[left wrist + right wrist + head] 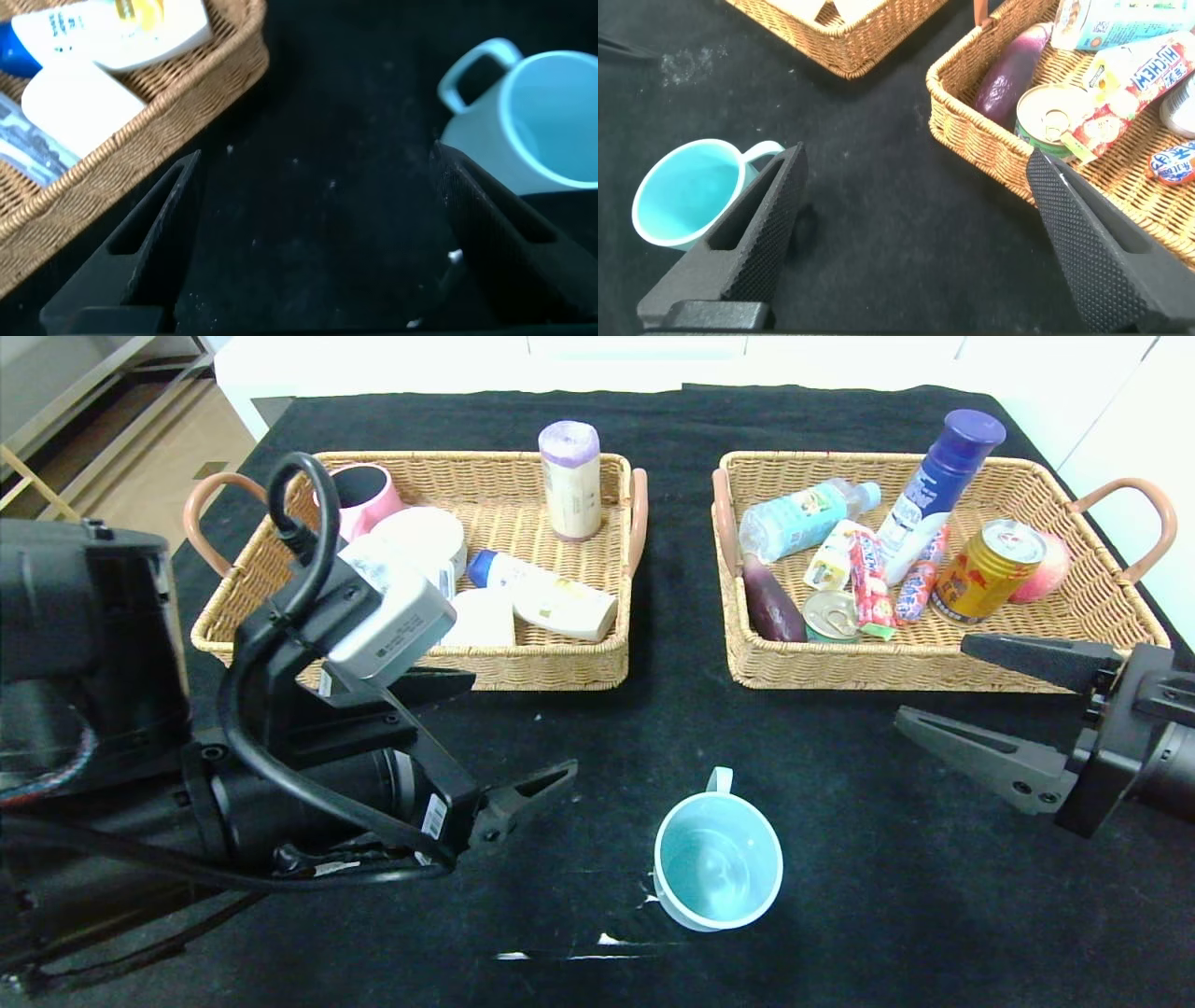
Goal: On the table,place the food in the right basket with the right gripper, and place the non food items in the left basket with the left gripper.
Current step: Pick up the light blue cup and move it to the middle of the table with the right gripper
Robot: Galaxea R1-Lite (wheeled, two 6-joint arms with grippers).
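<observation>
1. Teal mug (717,864) stands upright on the table (887,915), near the front, handle toward the baskets; it looks like the only item left outside them.
2. Left basket (523,665) holds the non-food: pink mug (366,497), white block (478,618), bottles. The slim clear case may be hidden behind the arm.
3. Left gripper (485,747) hovers low between this basket and the mug, fingers spread wide, holding nothing, not yet lined up to take it.
4. Right basket (924,665) holds the food: water bottle (803,518), candy stick pack (868,581), gold can (988,569).
5. Right gripper (934,689) hangs before that basket, fingers apart and empty; still for now.
</observation>
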